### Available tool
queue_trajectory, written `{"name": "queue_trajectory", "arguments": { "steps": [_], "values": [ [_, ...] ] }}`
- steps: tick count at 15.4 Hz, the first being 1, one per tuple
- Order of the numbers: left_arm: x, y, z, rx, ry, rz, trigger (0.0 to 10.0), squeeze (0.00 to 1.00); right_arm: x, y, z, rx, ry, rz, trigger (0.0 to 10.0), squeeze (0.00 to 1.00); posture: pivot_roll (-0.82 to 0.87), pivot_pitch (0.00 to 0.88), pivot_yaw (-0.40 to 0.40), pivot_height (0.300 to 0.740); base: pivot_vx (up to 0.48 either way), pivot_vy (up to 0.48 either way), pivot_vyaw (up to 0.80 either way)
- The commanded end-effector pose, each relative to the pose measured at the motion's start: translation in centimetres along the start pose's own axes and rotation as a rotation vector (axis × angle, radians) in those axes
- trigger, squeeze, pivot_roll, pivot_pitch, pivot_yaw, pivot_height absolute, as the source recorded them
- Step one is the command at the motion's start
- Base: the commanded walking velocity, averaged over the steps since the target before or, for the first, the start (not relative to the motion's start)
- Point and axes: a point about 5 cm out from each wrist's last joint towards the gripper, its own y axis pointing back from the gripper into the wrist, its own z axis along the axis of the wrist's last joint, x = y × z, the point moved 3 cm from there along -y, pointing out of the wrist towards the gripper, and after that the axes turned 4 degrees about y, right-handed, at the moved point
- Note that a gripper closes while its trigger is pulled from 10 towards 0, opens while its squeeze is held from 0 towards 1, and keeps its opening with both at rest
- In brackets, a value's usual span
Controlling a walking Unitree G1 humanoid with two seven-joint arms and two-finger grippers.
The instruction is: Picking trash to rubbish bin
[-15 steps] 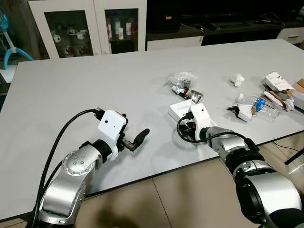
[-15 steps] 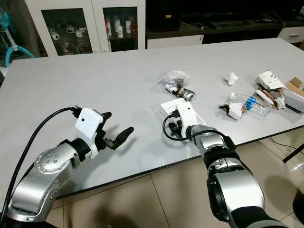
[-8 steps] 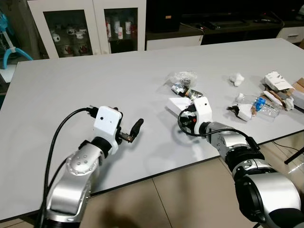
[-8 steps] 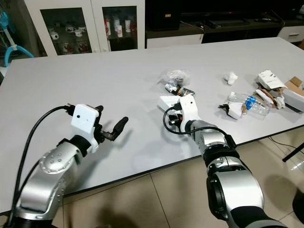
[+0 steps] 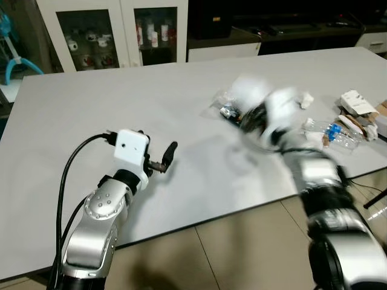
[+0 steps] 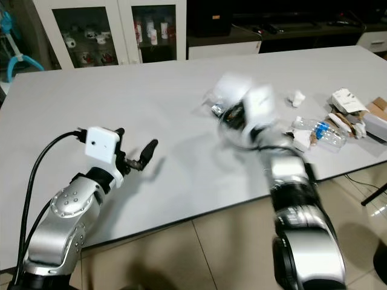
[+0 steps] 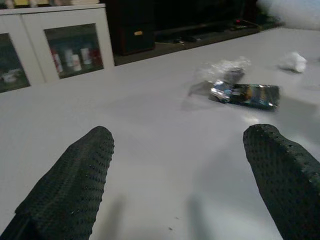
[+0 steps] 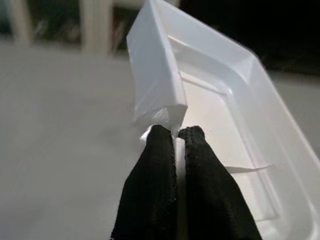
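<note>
While my head cameras look down on the grey table [image 5: 109,115], I see the right arm as a smear of motion above its middle. My right gripper [image 8: 175,137] is pinched tight on the wall of a white plastic tray [image 8: 220,115], which looks empty and is lifted off the tabletop. My left gripper [image 7: 180,170] hovers low over the table with fingers spread wide, well apart from the tray. Beyond it lie a clear crumpled bag [image 7: 225,69] and a dark shiny wrapper [image 7: 247,94]; its print is too blurred to read. A crushed bottle [image 5: 335,132] with a blue label and torn cartons [image 5: 358,106] sit near the right edge.
</note>
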Motion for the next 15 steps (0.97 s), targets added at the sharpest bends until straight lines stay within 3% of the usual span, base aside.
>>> {"name": "queue_trajectory", "arguments": {
  "steps": [1,2,3,4,6,10,15],
  "values": [
    [0.0,0.1,0.4,-0.005,0.016,0.010,10.0,0.00,-1.2,1.3,0.5,-0.040,0.053,-0.085,10.0,0.00,0.01,0.000,-0.051,0.740,0.000,0.000,0.00],
    [-0.2,0.0,0.3,-0.008,-0.025,-0.003,10.0,0.00,-0.9,2.6,0.2,-0.062,0.047,-0.094,10.0,0.00,0.02,0.000,-0.056,0.740,0.000,0.000,0.00],
    [-0.2,-0.1,0.6,-0.023,-0.009,0.005,10.0,0.00,-0.4,4.1,-0.5,-0.066,0.049,-0.122,10.0,0.00,0.00,0.000,-0.043,0.740,0.000,0.000,-0.40],
    [-0.1,-0.1,0.7,-0.029,0.002,0.011,10.0,0.00,-0.2,4.5,-0.7,-0.065,0.057,-0.127,10.0,0.00,0.00,0.000,-0.042,0.740,0.000,0.000,-0.40],
    [-0.3,-0.6,1.8,-0.091,-0.083,0.000,10.0,0.00,0.5,6.8,-2.0,-0.028,-0.005,-0.158,10.0,0.00,-0.01,0.000,-0.024,0.740,0.000,0.000,-0.80],
    [-0.5,-1.3,2.2,-0.100,-0.087,-0.036,10.0,0.00,0.4,8.9,-2.5,-0.003,-0.008,-0.200,10.0,0.00,-0.02,0.000,-0.005,0.740,0.262,0.000,-0.80],
    [-0.4,-1.7,1.9,-0.105,-0.071,-0.029,10.0,0.00,-0.1,9.4,-2.3,0.017,0.018,-0.194,10.0,0.00,-0.02,0.000,-0.031,0.740,0.409,0.000,-0.75]
  ]
}}
